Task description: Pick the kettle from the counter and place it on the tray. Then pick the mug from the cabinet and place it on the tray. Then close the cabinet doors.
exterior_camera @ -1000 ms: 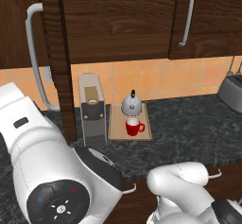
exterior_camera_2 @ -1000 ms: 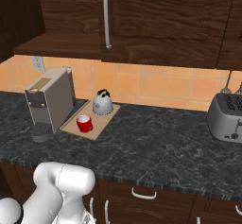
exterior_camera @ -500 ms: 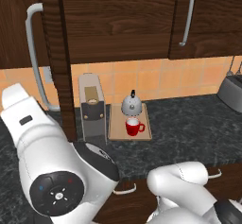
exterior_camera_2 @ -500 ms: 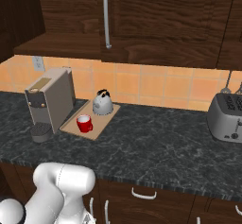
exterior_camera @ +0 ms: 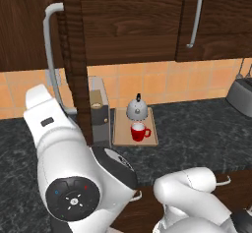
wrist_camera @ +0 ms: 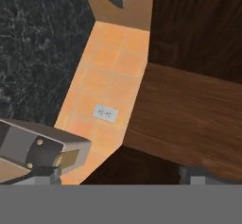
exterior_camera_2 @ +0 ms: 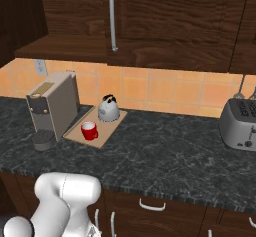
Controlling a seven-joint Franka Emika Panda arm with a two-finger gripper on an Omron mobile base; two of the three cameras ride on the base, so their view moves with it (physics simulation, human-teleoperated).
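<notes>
The kettle [exterior_camera: 137, 109] stands upright on the tray [exterior_camera: 119, 134], at the far end of it, near the orange tiled wall [exterior_camera_2: 165, 91]. Its black arched handle rises straight up. In the right base view the kettle [exterior_camera_2: 108, 109] seems to turn its spout to the left, toward the coffee machine [exterior_camera_2: 52, 105], but this is too small to be sure. The red mug [exterior_camera: 139, 131] stands upright on the same tray, just in front of the kettle, with its handle pointing to the right in the left base view. The tray lies flat on the dark marbled counter [exterior_camera_2: 165, 151], just beside the coffee machine, and its long axis runs from the front edge of the counter toward the wall.

One cabinet door [exterior_camera: 74, 60] stands open, edge-on, with its grey bar handle [exterior_camera: 49, 45] to the left of it; the other door [exterior_camera: 216, 20] is closed. A toaster [exterior_camera_2: 240, 123] stands far to the right on the counter. Wooden drawers [exterior_camera_2: 150, 208] are under the front edge.

In the hand view the gripper [wrist_camera: 120, 175] is wide open and holds nothing; its fingertips [wrist_camera: 45, 173] are well apart, before the tiled wall with a wall socket [wrist_camera: 105, 112]
</notes>
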